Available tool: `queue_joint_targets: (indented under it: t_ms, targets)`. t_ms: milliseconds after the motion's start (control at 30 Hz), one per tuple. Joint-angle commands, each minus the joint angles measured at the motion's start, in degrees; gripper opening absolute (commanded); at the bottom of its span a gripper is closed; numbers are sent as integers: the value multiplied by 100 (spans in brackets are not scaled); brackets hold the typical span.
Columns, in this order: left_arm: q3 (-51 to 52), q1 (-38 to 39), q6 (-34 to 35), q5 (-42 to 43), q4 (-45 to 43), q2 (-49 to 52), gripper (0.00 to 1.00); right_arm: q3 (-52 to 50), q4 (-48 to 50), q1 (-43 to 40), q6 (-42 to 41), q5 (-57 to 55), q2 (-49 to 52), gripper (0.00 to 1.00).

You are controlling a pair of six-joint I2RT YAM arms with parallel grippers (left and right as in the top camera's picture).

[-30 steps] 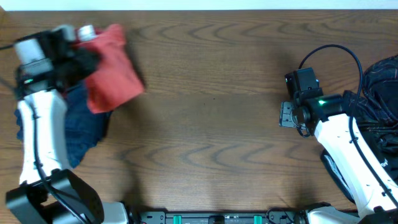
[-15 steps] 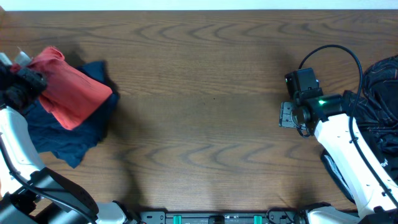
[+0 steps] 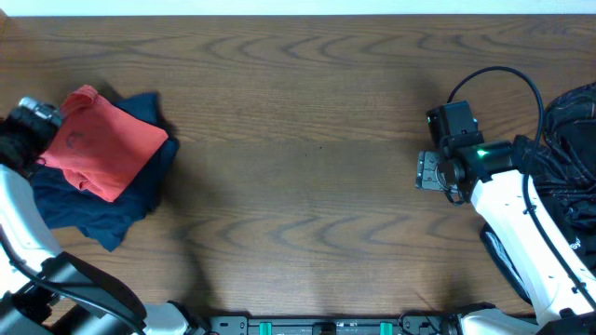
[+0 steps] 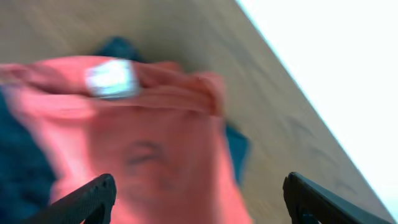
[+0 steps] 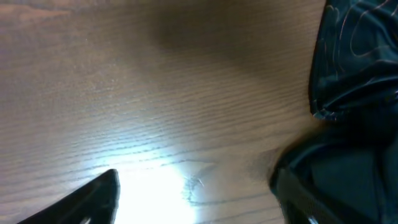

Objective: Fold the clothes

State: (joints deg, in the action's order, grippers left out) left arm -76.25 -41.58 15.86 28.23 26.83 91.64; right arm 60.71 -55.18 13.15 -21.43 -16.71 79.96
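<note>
The coral-red T-shirt (image 3: 104, 149), folded into a small packet, lies at the table's left end on top of a crumpled navy blue garment (image 3: 88, 207). In the left wrist view the red shirt (image 4: 149, 149) is blurred, with a white neck label (image 4: 112, 78) and navy cloth (image 4: 236, 146) showing behind it. My left gripper (image 3: 26, 135) hovers at the shirt's left edge; its jaws (image 4: 199, 186) are open with nothing between them. My right gripper (image 3: 426, 172) stands open above bare wood (image 5: 193, 186), well away from the shirt. Black clothes (image 3: 570, 140) are heaped at the right edge.
A black cable (image 3: 494, 79) loops above the right arm. Black cloth (image 5: 357, 56) reaches close to the right gripper's right finger. A white strip (image 3: 298, 6) runs along the far table edge. Wide wooden tabletop (image 3: 298, 186) stretches between the two arms.
The left gripper opened and let go of the red shirt, which dropped onto the navy garment. The left arm swung left. The right gripper's jaws widened slightly.
</note>
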Motion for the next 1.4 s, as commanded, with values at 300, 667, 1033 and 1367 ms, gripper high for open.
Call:
queue_joint_targets:
  t_ms: [300, 667, 1033, 1367]
  targets:
    - [0, 3480, -750, -293, 1204, 20, 98, 90, 1598, -76, -33, 1471, -98, 99]
    - [197, 4920, -1082, -1843, 3823, -566, 98, 94, 774, -83, -68, 942, -1012, 99]
    - [2194, 5180, -1473, -1840, 2232, -5464, 98, -1685, 1451, 992, -306, -354, -4607, 99]
    - [2277, 5180, -1478, -1843, 2087, -8266, 98, -1985, 435, 1097, -295, -319, -6157, 99]
